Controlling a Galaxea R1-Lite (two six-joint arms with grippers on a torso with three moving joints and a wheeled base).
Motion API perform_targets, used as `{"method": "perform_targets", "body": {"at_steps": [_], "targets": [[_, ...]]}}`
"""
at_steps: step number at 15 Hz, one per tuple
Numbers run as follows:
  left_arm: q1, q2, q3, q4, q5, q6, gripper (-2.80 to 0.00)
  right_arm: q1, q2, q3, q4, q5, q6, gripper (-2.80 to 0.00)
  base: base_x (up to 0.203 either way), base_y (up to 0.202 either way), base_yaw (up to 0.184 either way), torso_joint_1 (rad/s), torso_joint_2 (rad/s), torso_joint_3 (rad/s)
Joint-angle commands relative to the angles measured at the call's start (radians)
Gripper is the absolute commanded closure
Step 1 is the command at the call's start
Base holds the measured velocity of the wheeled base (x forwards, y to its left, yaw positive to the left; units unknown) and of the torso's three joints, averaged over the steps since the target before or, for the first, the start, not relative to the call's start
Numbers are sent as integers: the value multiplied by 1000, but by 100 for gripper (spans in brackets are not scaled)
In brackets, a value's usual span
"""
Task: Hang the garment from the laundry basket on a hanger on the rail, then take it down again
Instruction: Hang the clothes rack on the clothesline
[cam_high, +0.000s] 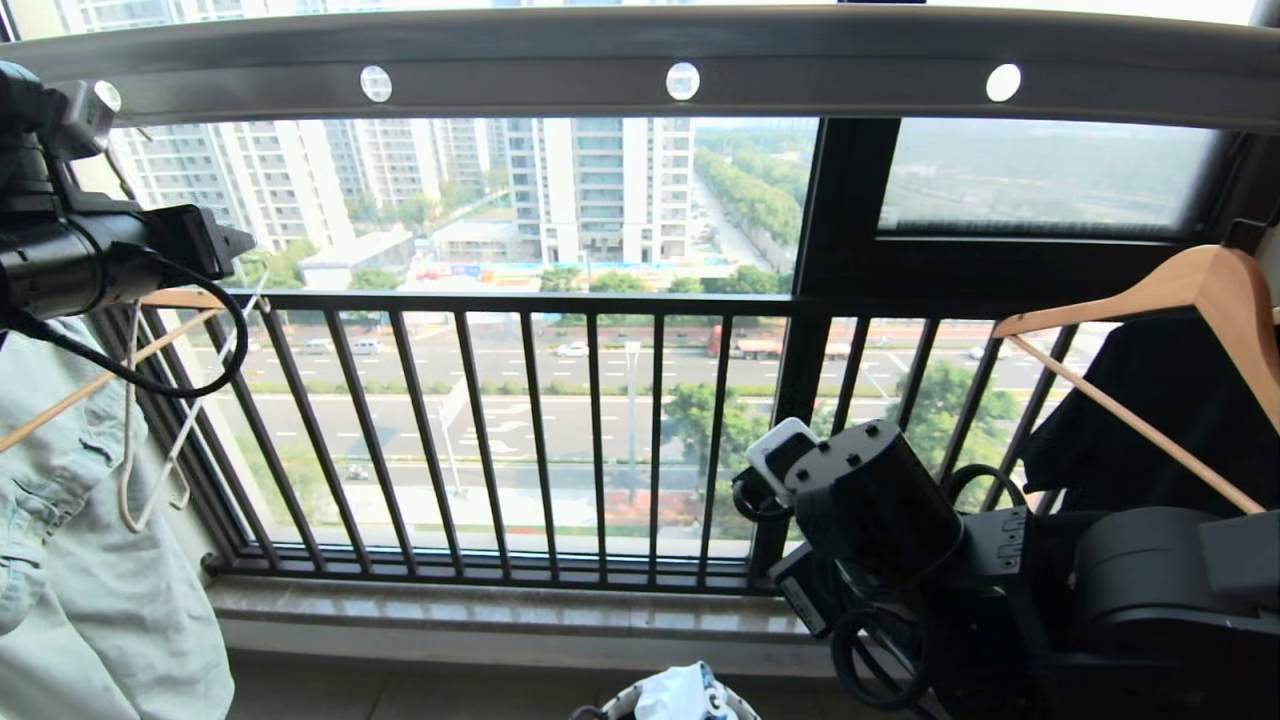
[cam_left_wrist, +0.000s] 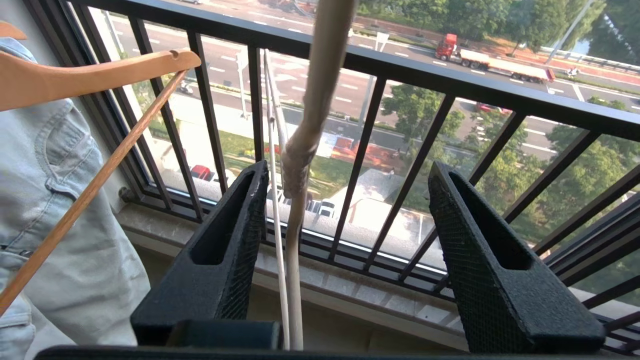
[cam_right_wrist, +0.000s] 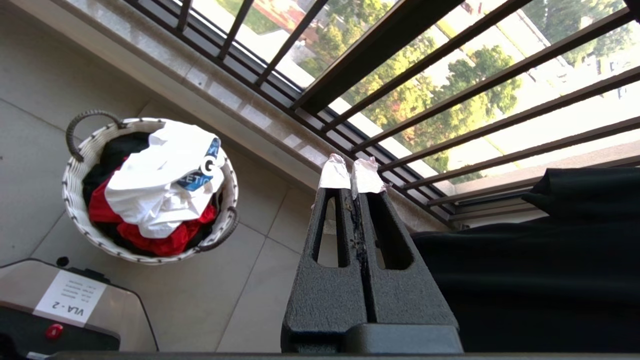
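While the left gripper (cam_left_wrist: 345, 260) stands open with the hanger (cam_left_wrist: 295, 200) beside one jaw, centre it before closing; right gripper (cam_right_wrist: 352, 175) shut, empty.

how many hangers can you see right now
3. A wooden hanger holds the dark garment at right; another wooden hanger carries the pale denim garment at left; the cream wire hanger hangs between the left gripper's open fingers. Others may be hidden.
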Motion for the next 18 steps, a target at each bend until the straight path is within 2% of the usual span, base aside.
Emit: {"method": "perform_targets", "body": {"at_steps": [1, 8, 11, 12, 15, 18], "targets": [[-5, -69, -8, 32, 1, -1, -280, 1, -1, 0, -2, -4, -1, 0, 0, 0, 0, 0, 0, 0], [-68, -240, -7, 199, 2, 1, -280, 1, -1, 0, 0, -4, -1, 0, 0, 0, 0, 0, 0, 0], [-96, -307, 9, 215, 3, 14, -280, 1, 0, 1, 0, -4, -1, 0, 0, 0, 0, 0, 0, 0], [-110, -327, 20, 216, 3, 15, 0, 1, -1, 2, 0, -4, -1, 0, 0, 0, 0, 0, 0, 0], [-125, -351, 20, 264, 5, 51, 0, 1, 0, 2, 0, -4, -2, 0, 0, 0, 0, 0, 0, 0], [-135, -402, 16, 294, 6, 57, 0, 1, -1, 2, 0, -4, -1, 0, 0, 0, 0, 0, 0, 0]]}}
